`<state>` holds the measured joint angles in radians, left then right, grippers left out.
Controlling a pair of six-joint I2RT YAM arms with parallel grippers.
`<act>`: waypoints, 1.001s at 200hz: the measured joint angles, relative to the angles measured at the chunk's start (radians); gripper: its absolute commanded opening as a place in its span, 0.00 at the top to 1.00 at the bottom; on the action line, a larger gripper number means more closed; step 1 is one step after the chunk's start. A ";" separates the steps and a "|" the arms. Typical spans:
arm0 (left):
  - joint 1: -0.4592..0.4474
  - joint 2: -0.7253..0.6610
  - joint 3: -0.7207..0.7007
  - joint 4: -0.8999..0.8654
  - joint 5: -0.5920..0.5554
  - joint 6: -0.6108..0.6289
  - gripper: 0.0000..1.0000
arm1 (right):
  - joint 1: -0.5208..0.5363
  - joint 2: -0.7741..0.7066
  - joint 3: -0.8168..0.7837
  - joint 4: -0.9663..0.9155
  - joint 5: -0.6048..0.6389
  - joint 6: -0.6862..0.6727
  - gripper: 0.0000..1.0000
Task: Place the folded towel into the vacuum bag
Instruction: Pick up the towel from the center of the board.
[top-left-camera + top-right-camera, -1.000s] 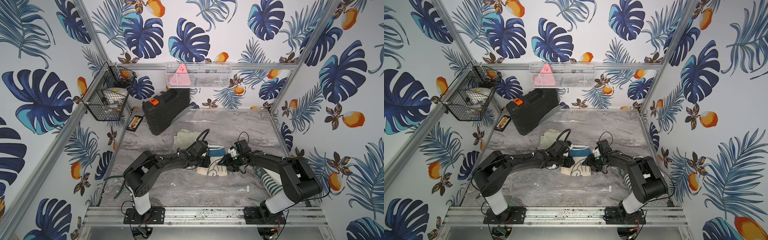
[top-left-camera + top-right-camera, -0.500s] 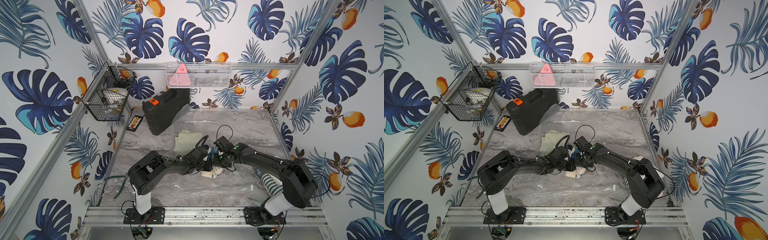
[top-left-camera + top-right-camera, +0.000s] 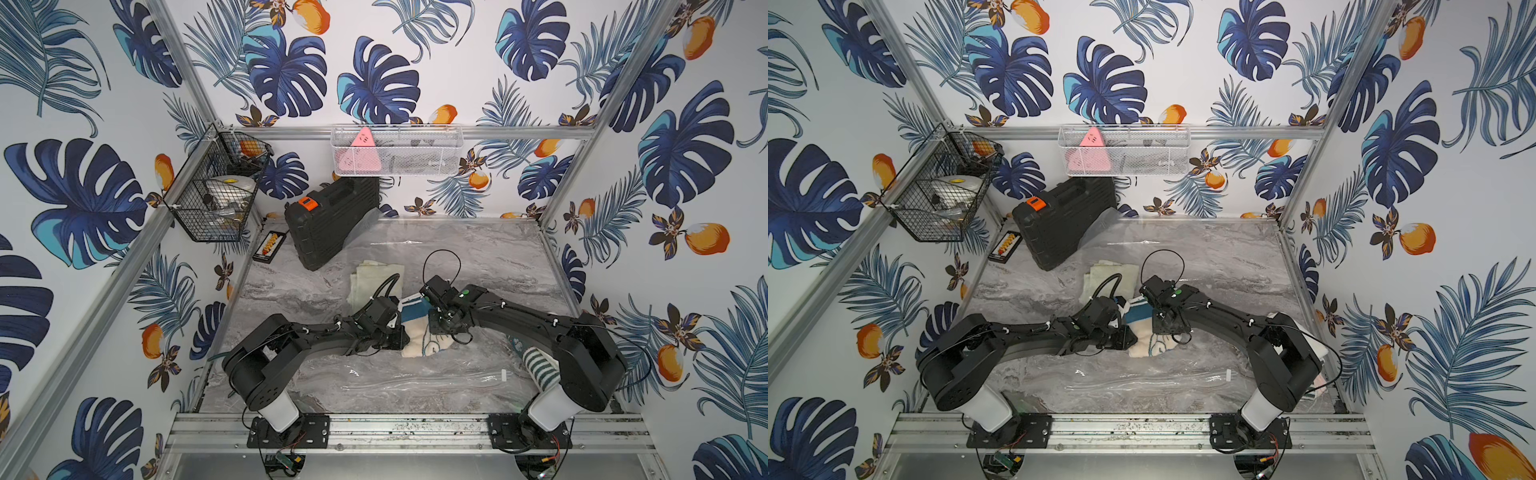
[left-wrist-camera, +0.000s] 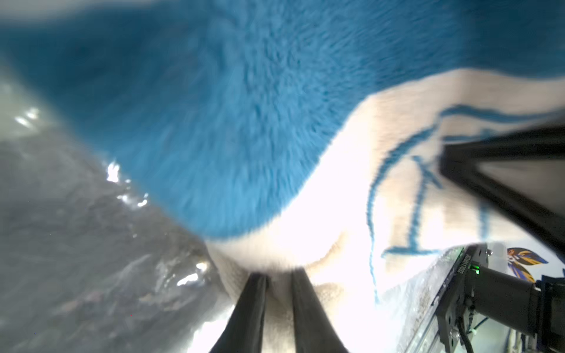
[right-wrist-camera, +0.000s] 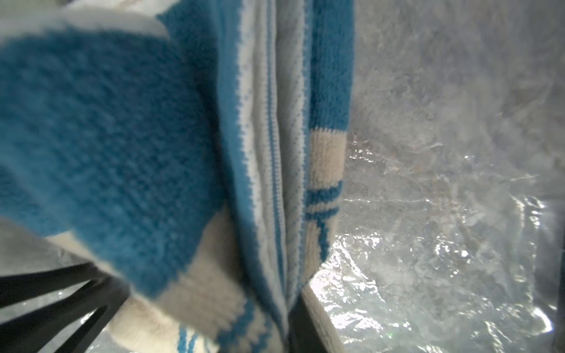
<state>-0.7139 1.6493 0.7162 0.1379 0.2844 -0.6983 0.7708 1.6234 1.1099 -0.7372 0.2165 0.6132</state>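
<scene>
Near the middle of the grey marbled surface (image 3: 286, 299), the folded towel (image 3: 417, 338), blue and cream, sits between the two arms, over the crinkled clear plastic of the vacuum bag (image 3: 419, 390). The left hand (image 4: 278, 276) is part open at the towel's cream edge: in the left wrist view its two dark fingers (image 4: 252, 314) stand close together with a small gap between them. The right hand (image 3: 438, 326) is set at the opposite side and grips the towel's layered edge. In the right wrist view only one finger (image 5: 301, 328) shows, pressed against the stacked blue-and-white hems, with a blue fold drooping across the rest. Glossy plastic lies under and beside the towel in both wrist views, but whether the towel is within the bag's mouth or just resting on top of it I cannot tell. The bag's zip strip (image 3: 457, 379) runs along the front of the surface, near the arms' bases, with a small white clip (image 3: 503, 376) at its right end. A black case (image 3: 332, 224) stands at the rear left.
</scene>
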 measured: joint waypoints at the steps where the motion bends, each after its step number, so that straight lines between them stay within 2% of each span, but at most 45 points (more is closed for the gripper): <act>1: 0.000 0.001 -0.001 0.003 0.000 -0.002 0.78 | 0.001 0.000 0.001 -0.001 0.001 0.000 0.92; 31: -0.018 0.028 -0.019 0.108 0.020 -0.023 0.78 | 0.048 0.009 0.011 -0.010 0.018 -0.003 0.81; 47: -0.018 0.036 -0.037 0.157 0.029 -0.036 0.78 | 0.070 0.003 0.010 0.014 -0.018 0.003 0.72; 76: -0.016 0.051 -0.068 0.241 0.051 -0.064 0.79 | 0.077 -0.008 -0.064 0.163 -0.122 0.049 0.57; 108: 0.011 0.039 -0.096 0.269 0.080 -0.089 0.79 | 0.080 0.033 -0.127 0.281 -0.124 0.076 0.40; 134: 0.053 -0.014 -0.112 0.213 0.098 -0.092 0.79 | 0.085 0.032 -0.160 0.325 -0.106 0.075 0.31; 162: 0.080 -0.152 -0.104 0.063 0.080 -0.071 0.79 | 0.099 0.035 -0.162 0.330 -0.074 0.056 0.22; 200: 0.094 -0.296 -0.054 -0.167 0.005 0.014 0.78 | 0.168 0.105 -0.087 0.253 0.035 0.021 0.17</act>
<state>-0.6197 1.3537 0.6624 -0.0296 0.2897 -0.6838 0.9390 1.7287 1.0233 -0.4847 0.2516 0.6338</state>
